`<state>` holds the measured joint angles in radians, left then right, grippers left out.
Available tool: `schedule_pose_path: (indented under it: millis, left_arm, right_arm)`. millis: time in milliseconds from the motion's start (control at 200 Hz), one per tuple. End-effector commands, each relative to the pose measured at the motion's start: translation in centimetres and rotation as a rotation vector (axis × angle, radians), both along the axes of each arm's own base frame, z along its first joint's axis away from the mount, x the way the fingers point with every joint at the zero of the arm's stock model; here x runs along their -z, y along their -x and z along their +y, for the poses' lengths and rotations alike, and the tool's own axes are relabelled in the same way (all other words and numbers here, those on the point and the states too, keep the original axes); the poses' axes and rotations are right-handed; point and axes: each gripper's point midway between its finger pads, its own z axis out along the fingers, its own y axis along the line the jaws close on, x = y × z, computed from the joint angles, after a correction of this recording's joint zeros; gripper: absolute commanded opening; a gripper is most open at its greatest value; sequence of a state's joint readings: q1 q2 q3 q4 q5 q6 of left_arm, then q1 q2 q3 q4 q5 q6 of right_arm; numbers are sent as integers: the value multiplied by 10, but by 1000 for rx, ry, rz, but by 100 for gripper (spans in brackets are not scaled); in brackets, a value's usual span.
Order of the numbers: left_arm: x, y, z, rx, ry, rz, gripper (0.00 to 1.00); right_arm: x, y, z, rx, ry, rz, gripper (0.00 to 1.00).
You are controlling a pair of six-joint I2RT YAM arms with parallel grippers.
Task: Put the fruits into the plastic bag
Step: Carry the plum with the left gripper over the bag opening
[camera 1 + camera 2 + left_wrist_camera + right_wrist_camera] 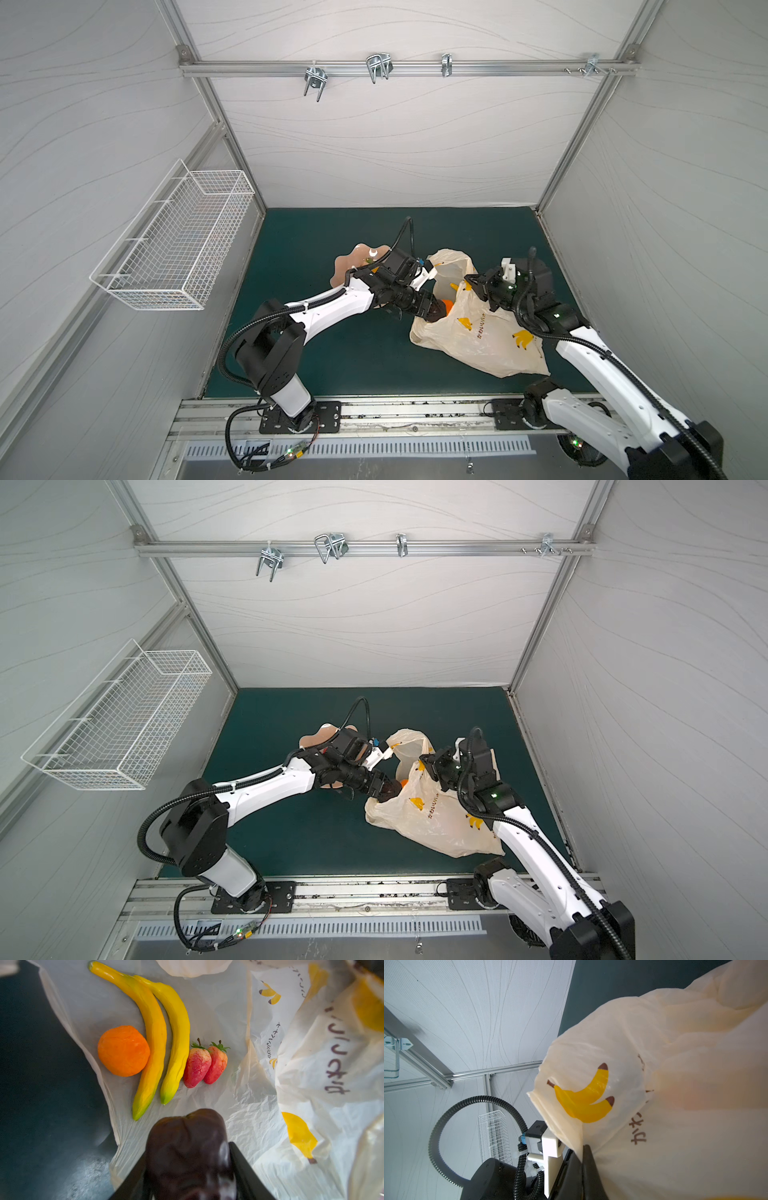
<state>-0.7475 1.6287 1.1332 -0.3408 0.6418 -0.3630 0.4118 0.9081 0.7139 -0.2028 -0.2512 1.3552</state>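
- Fruits lie inside the thin cream plastic bag printed with yellow banana bunches and dark writing: two long yellow toy bananas side by side, a round toy orange touching the outer side of one banana, and two small red toy strawberries pressed together just beside the other banana.
- In both top views the bag lies on the dark green table mat, right of the middle, with its mouth turned toward the left.
- The left gripper has its claw about half wide, clamped on a glossy dark brown-purple toy fruit. It holds this fruit at the bag's mouth, over the lower sheet, near the banana tips but apart from them.
- The right gripper has its claw pinched tight on the bag's upper edge, beside a printed banana bunch, and holds that edge lifted.
- A pinkish wavy-edged bowl sits on the mat left of the bag, partly hidden by the left arm.
- A white wire basket hangs on the left wall, well apart.
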Motion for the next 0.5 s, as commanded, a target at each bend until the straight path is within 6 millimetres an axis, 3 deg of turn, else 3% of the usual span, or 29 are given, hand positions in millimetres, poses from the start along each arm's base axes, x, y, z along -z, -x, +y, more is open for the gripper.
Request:
schedule_pose_path:
  millis: [0, 495]
  left_arm:
    - [-6, -3, -15, 39, -3, -49, 32]
    - [26, -9, -66, 109, -83, -12, 32]
  right_arm:
    - [-2, -2, 0, 9, -16, -2, 0]
    - [-5, -4, 5, 4, -28, -6, 0]
